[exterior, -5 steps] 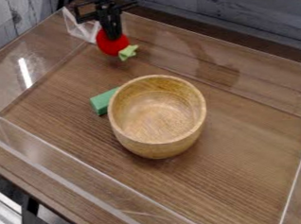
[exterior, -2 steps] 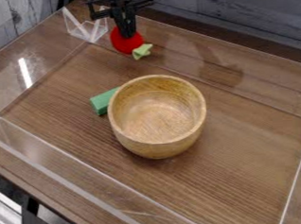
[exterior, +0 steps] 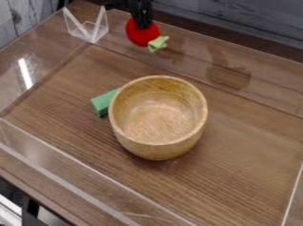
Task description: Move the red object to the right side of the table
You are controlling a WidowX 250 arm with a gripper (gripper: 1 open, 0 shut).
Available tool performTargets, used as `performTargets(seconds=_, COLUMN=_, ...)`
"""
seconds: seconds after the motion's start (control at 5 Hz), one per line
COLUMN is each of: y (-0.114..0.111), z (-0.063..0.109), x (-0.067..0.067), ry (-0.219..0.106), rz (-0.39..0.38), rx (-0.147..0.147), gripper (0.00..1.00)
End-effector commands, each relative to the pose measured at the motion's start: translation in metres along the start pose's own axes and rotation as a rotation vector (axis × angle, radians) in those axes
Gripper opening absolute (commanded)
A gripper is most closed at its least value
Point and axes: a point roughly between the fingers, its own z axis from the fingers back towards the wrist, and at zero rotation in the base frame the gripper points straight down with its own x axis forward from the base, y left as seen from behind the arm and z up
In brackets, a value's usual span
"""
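Note:
The red object (exterior: 141,32), a small round toy fruit with a green leafy tip (exterior: 158,43), hangs just above the far part of the table (exterior: 245,148). My gripper (exterior: 139,21) comes down from the top edge of the view and is shut on the red object's top. Its black fingers partly cover the fruit. The fruit sits beyond the wooden bowl, slightly left of the table's middle.
A large wooden bowl (exterior: 159,115) stands mid-table with a flat green block (exterior: 104,101) against its left side. Low clear acrylic walls (exterior: 83,28) border the tabletop. Bare wood lies to the right of the bowl.
The gripper has carried the red object to the right along the far side of the table, staying shut on it. The bowl and the green block have not moved.

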Motion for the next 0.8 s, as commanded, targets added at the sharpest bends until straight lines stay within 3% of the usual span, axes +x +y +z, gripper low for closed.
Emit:
performTargets(seconds=0.0, y=-0.002, z=0.032, x=-0.014, ry=-0.103, rz=-0.033, rx=-0.03, gripper=0.0)
performTargets(seconds=0.2, y=0.0, z=0.025, x=-0.01, ry=-0.101, rz=-0.025, rx=-0.027, gripper=1.0)
performTargets(seconds=0.4, y=-0.003, z=0.022, x=-0.012, ry=-0.096, rz=-0.038, rx=-0.024, gripper=0.0)
performTargets(seconds=0.6, y=-0.004, z=0.018, x=-0.01, ry=-0.093, rz=-0.037, rx=-0.018, gripper=0.0)
